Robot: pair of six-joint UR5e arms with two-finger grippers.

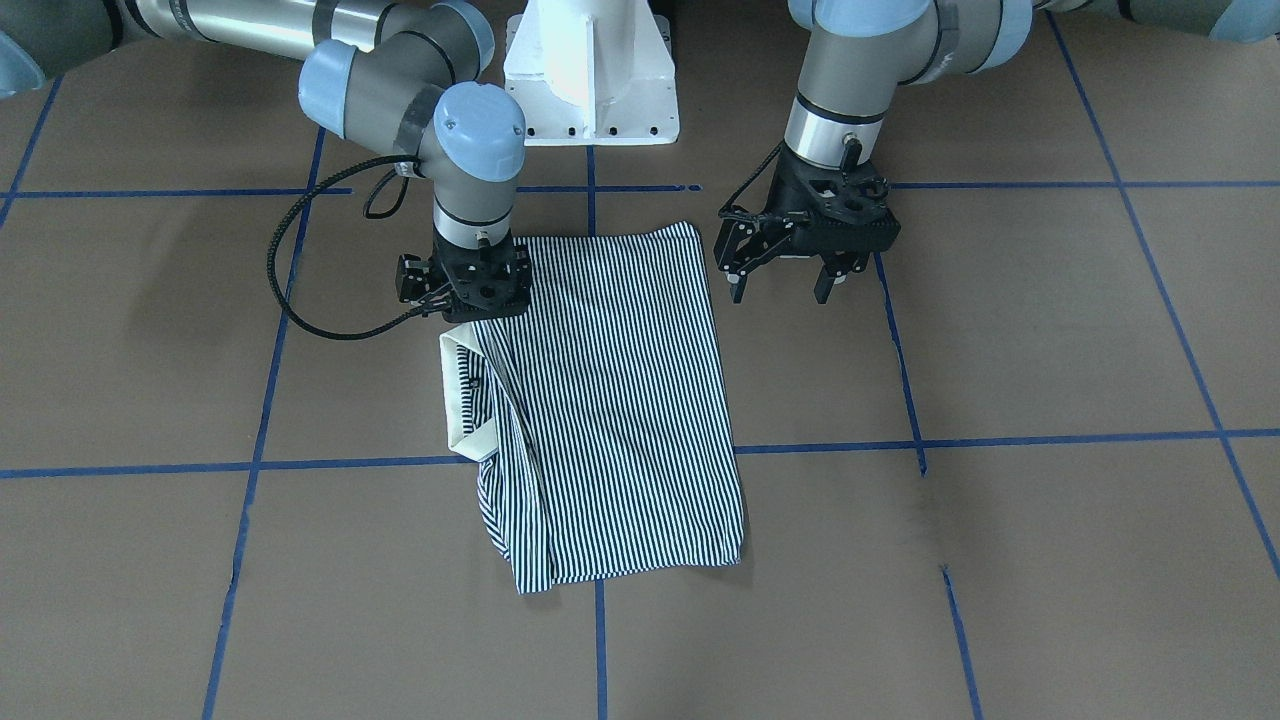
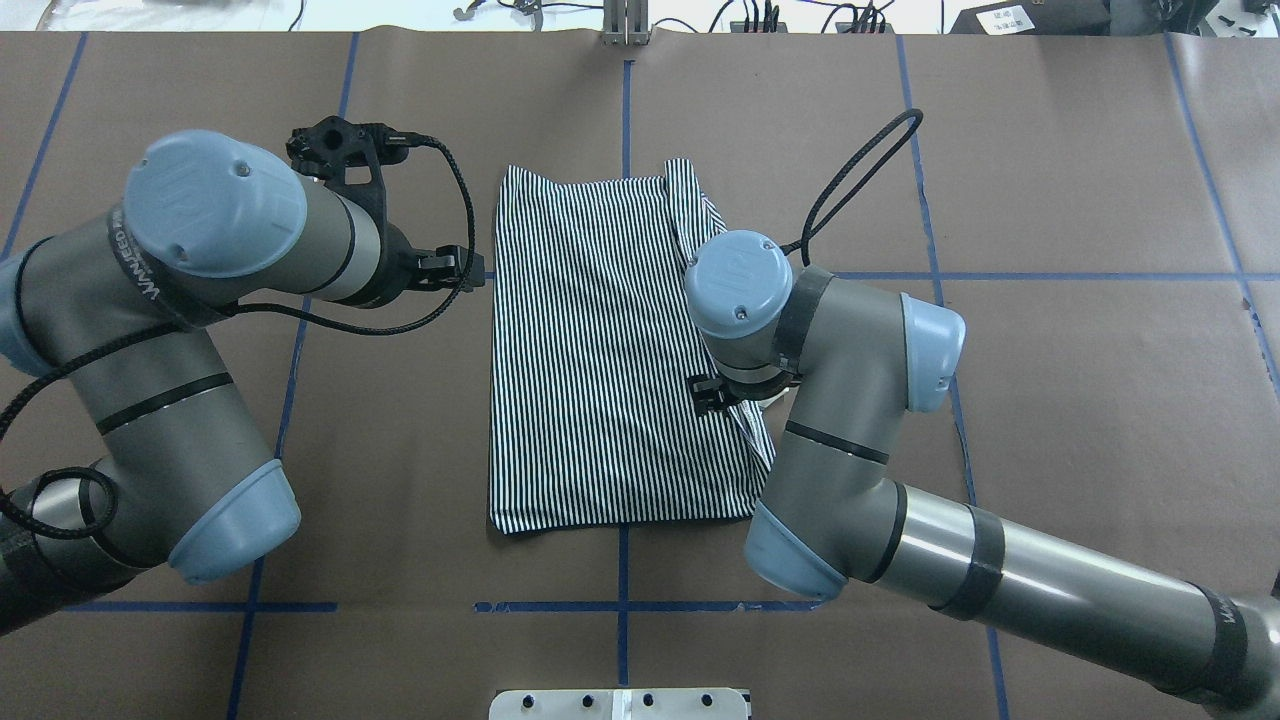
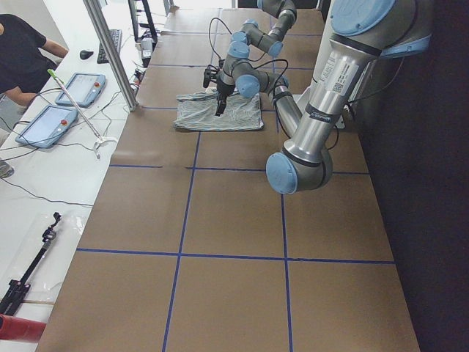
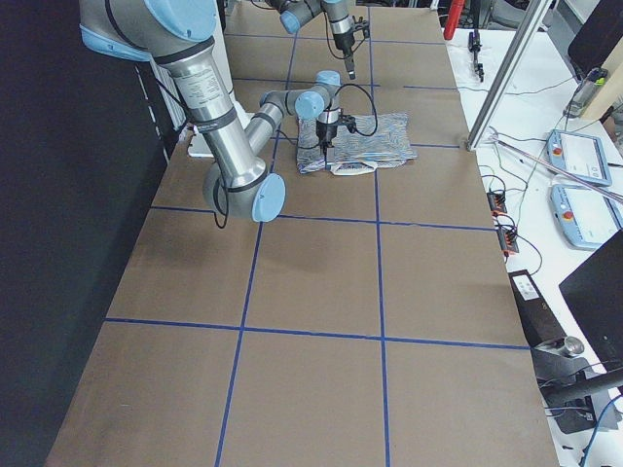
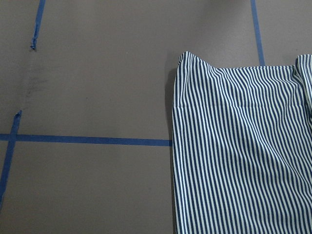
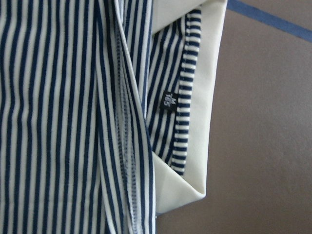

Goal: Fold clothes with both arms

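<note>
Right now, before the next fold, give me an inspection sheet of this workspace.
Surface: brown paper-covered table with a blue tape grid.
Job's things: striped polo shirt folded into a rough rectangle, with the cream collar showing on the robot's right side.
Clutter: nothing seen.
Grippers: left tool is open, beside the shirt's edge and off the cloth. Right tool is over the shirt near the collar, its jaws hidden.
Cables: black cable loops from the right wrist, beside the shirt.
Surroundings: white pedestal base; side bench with tablets; a person beside it.
</note>
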